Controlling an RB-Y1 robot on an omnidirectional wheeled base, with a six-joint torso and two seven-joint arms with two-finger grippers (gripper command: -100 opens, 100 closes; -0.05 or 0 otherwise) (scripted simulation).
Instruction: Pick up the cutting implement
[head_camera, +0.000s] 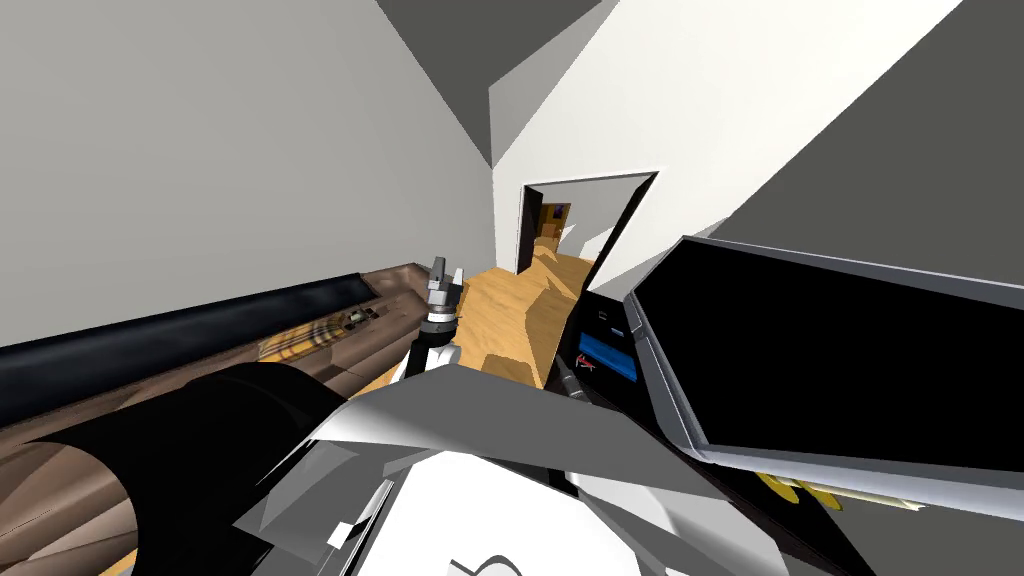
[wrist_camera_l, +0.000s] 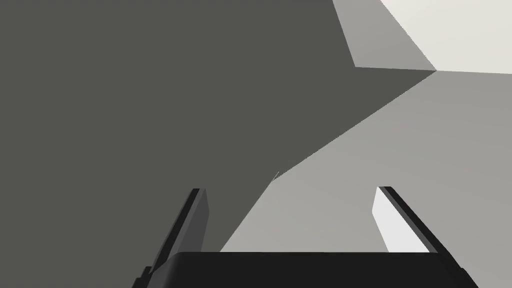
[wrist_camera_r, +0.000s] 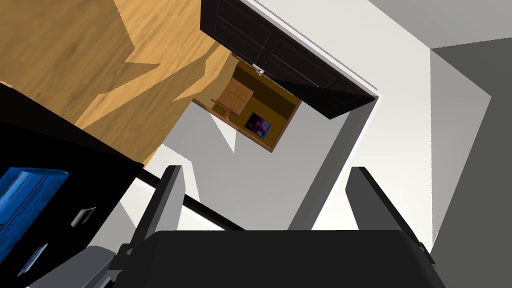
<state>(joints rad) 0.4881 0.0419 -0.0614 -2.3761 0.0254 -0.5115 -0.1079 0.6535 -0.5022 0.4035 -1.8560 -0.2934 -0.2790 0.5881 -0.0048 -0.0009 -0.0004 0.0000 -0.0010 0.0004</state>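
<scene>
My right tool (wrist_camera_r: 265, 169) is open. Its two thin fingers (wrist_camera_r: 169, 200) stand wide apart and there is nothing between them. It hangs by one edge of the black tabletop (wrist_camera_r: 60, 150), the edge that meets the wooden floor (wrist_camera_r: 75, 45).

A blue book (wrist_camera_r: 25, 200) lies on the tabletop close to the right tool and near that same edge. Two little grey bits (wrist_camera_r: 82, 216) lie near the book, on the side away from the floor edge. They are too small for me to tell what they are.

From my head I can see a small red thing (head_camera: 585, 366) on the tabletop. It lies just beside the blue book, between the book and the floor edge. I think this is the cutter, but it is too tiny to be sure.

A big black screen (head_camera: 830, 370) with a grey frame stands farther in from that edge.

My left tool (head_camera: 448, 272) is up in the air over the wooden floor, well apart from the tabletop. It is open too, and it holds nothing.

Past the left tool there is an open doorway (head_camera: 560, 235) in the white wall. A long brown thing (head_camera: 200, 370) runs along the grey wall on my left side.
</scene>
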